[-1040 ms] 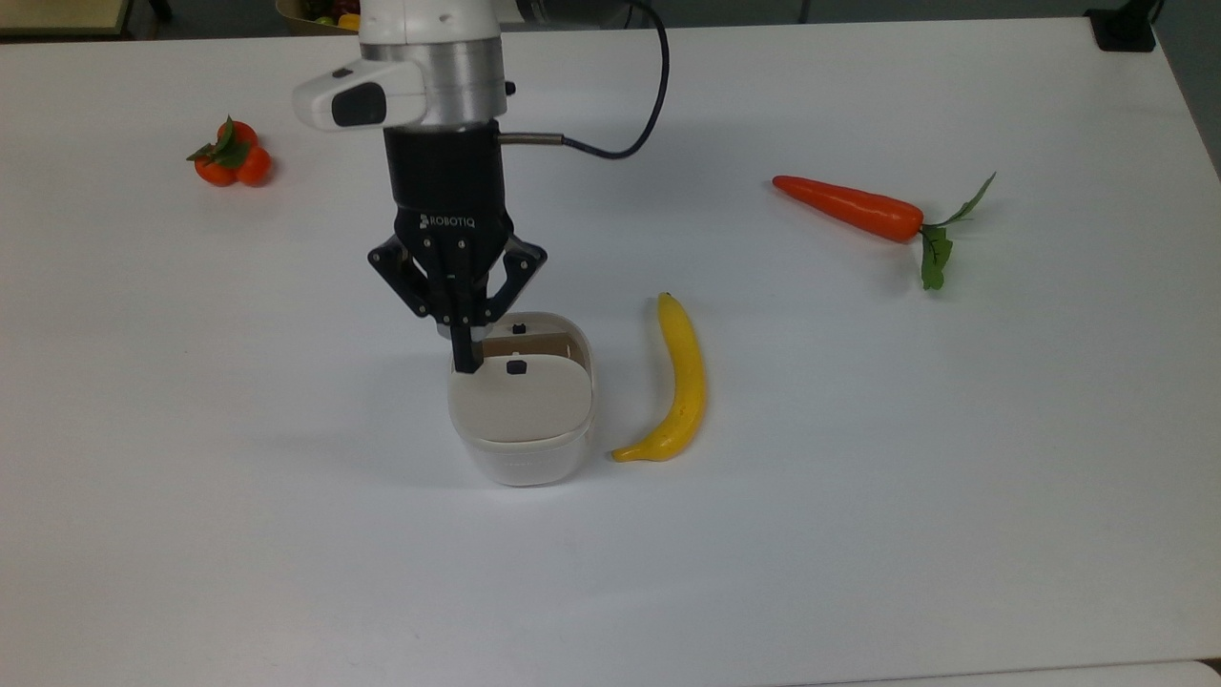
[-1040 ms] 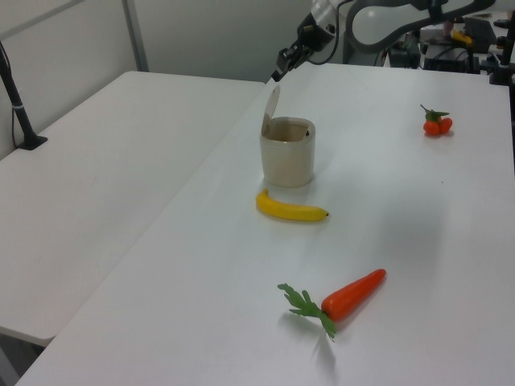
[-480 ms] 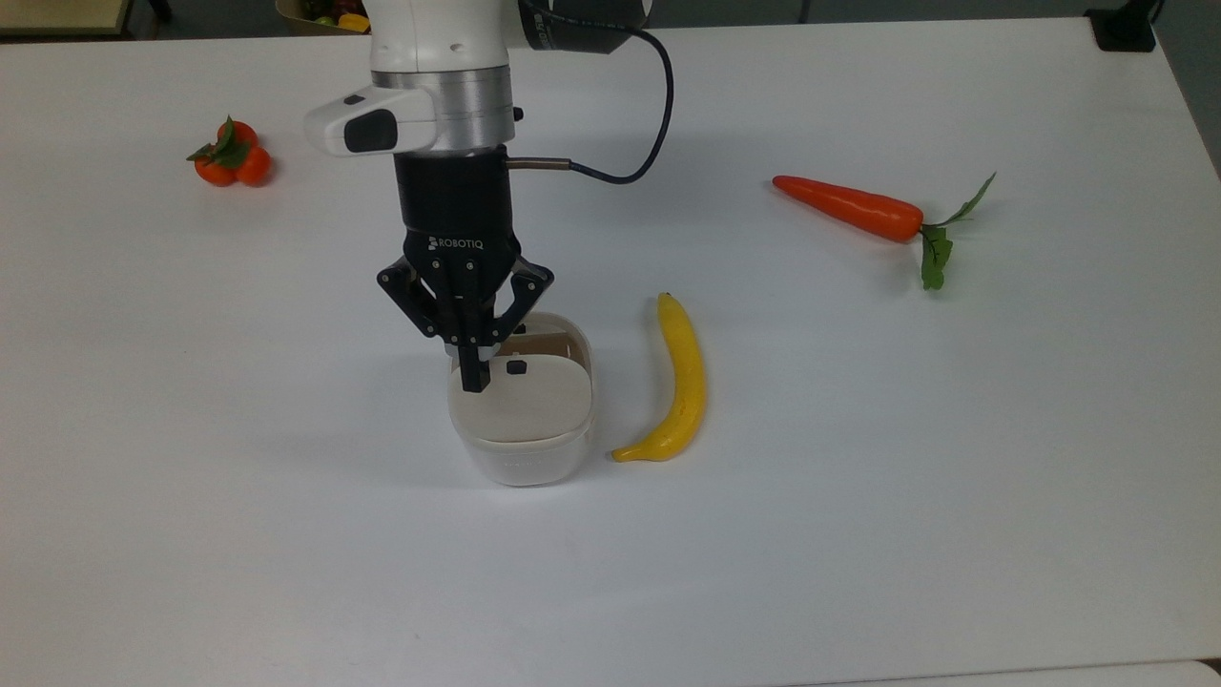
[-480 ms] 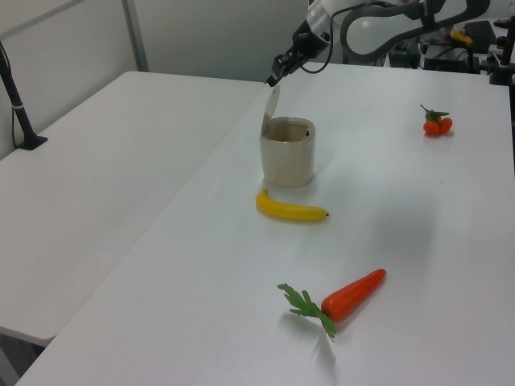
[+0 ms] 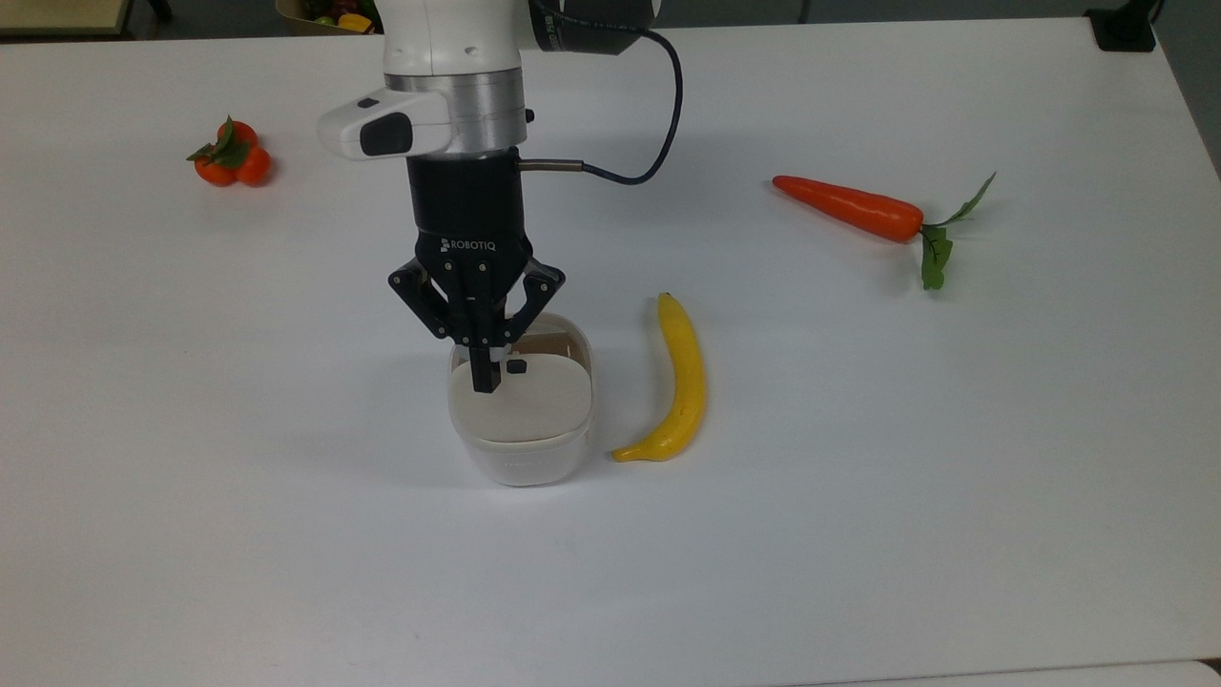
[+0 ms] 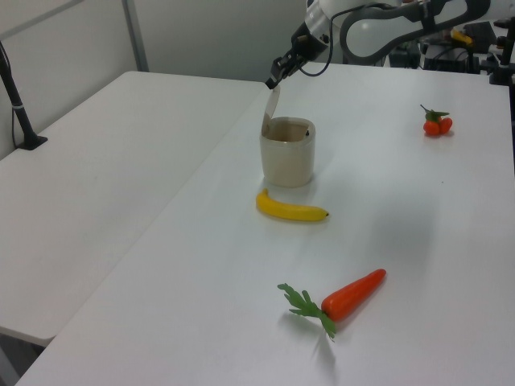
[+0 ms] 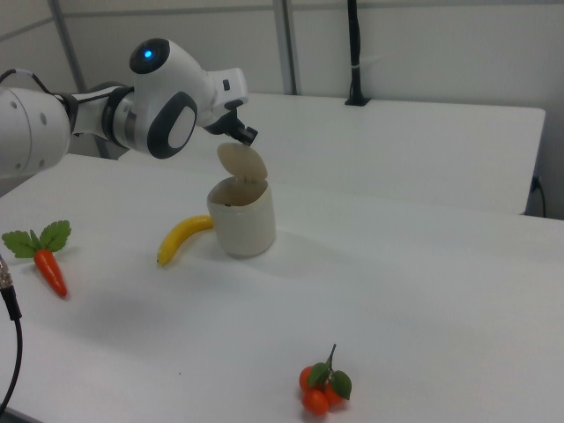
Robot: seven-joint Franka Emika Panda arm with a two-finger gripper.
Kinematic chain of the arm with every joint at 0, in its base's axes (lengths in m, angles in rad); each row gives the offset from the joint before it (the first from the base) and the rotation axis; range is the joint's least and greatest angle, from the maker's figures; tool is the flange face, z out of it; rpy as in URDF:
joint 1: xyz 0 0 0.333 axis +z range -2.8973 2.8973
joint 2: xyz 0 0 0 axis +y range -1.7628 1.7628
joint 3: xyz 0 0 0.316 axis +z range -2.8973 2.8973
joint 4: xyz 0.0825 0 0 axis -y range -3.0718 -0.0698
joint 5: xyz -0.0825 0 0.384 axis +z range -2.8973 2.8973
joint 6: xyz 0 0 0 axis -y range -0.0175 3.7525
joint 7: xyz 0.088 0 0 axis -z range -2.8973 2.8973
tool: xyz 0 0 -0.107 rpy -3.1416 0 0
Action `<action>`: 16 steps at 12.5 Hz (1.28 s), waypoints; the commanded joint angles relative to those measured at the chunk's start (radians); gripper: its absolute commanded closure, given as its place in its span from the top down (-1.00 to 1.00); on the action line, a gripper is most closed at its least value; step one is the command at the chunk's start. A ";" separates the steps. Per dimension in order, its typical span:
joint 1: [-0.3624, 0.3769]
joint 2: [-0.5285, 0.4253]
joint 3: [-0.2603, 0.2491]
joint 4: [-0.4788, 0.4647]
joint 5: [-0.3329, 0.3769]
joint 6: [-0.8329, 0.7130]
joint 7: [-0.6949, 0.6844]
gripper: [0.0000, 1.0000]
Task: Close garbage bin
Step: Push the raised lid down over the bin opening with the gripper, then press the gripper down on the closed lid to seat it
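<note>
In the top view, the garbage bin (image 5: 521, 420) stands near the middle of the white table (image 5: 858, 477). Its lid (image 5: 520, 401) is up and leaning, so the bin is still open. The gripper (image 5: 485, 380) hangs right over the lid, and its black fingers (image 5: 484, 367) are squeezed together, holding nothing. The tip sits on the top edge of the lid, just beside the small dark button (image 5: 516, 365). A banana (image 5: 675, 380) lies just beside the bin, on the top view's right. A carrot (image 5: 858, 210) lies well apart near the far right edge. The little tomatoes (image 5: 230, 156) sit far off on the top view's left. The front part of the table is bare, with lots of room.

In the left view, the bin (image 6: 287, 152) is near the table's left edge, with the lid (image 6: 271, 109) standing almost straight up. The gripper (image 6: 276, 77) is at the lid's top edge. The banana (image 6: 291, 208) lies in front of the bin, and the carrot (image 6: 344, 297) is nearer still.

In the right view, the bin (image 7: 241, 218) has its lid (image 7: 242, 163) tilted up, with the gripper (image 7: 246, 136) just above it. The banana (image 7: 181, 237) touches or nearly touches the bin's side; I cannot tell which. The tomatoes (image 7: 322, 389) sit near the front edge.
</note>
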 commanded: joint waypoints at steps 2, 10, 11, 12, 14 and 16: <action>0.006 -0.057 0.002 -0.030 -0.019 -0.151 0.000 -0.93; 0.005 -0.066 0.022 -0.054 -0.021 -0.225 0.000 -0.93; 0.003 -0.066 0.022 -0.054 -0.021 -0.227 0.000 -0.93; 0.003 -0.066 0.022 -0.059 -0.021 -0.227 0.000 -0.94; 0.002 -0.065 0.022 -0.073 -0.022 -0.230 0.000 -0.94; -0.003 -0.066 0.022 -0.093 -0.036 -0.231 0.000 -0.94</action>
